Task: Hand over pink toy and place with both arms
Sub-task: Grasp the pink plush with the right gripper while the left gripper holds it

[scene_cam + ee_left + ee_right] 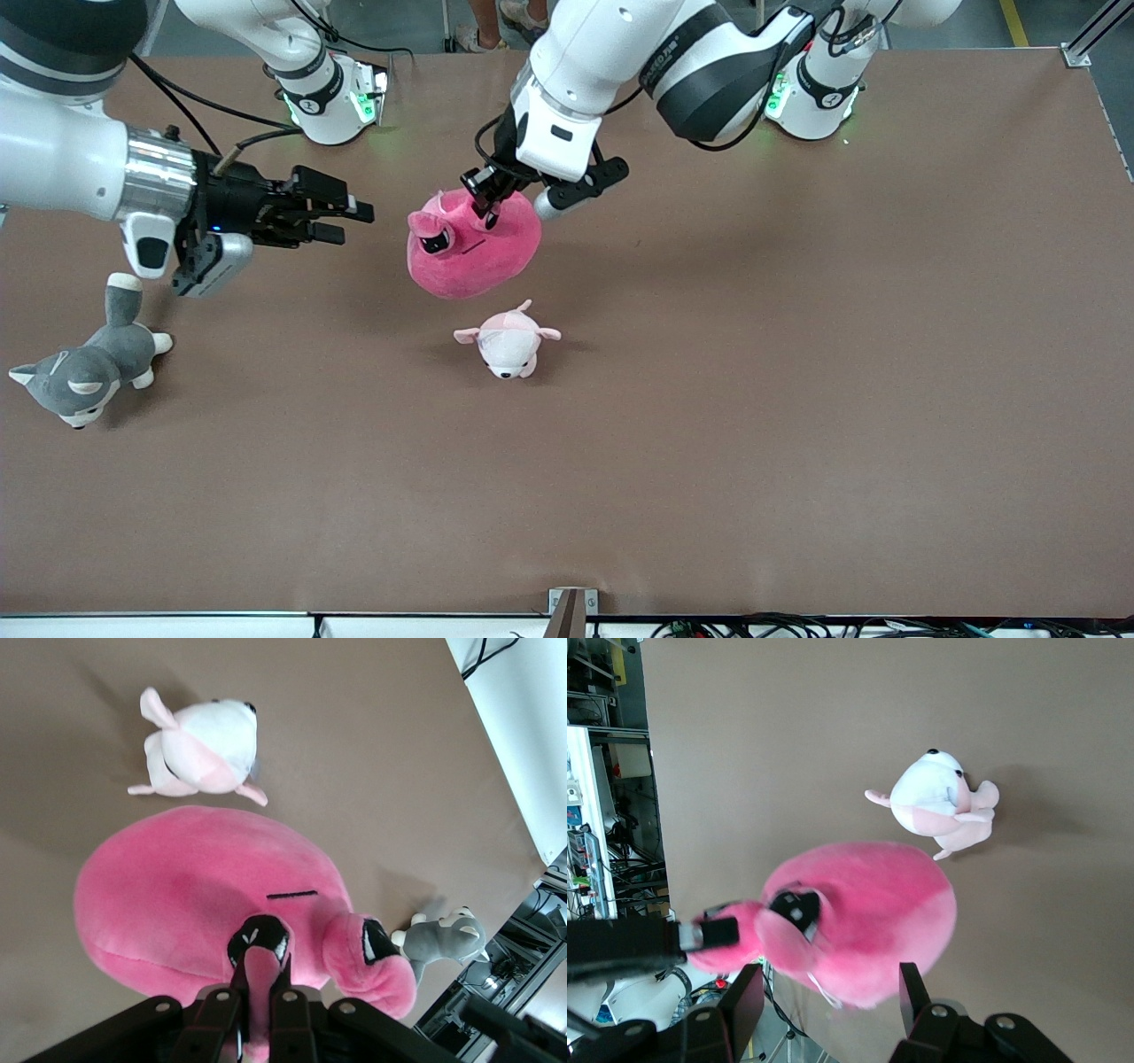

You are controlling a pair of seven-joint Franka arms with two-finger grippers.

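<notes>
The pink toy (474, 248), a big hot-pink blob with dark eyes, hangs well above the middle of the table. My left gripper (485, 208) comes down on it from above and is shut on one of its small ear flaps (263, 970). In the left wrist view the toy (195, 895) fills the middle. My right gripper (350, 221) is level with the toy on the side of the right arm's end of the table. It points at the toy, open, a short gap away. In the right wrist view the toy (868, 912) hangs just ahead of the open gripper (828, 988).
A small pale pink-and-white plush (507, 341) lies on the table just nearer the front camera than the toy. A grey-and-white husky plush (84, 368) lies toward the right arm's end, below the right wrist. Bare brown tabletop (797, 399) spreads toward the left arm's end.
</notes>
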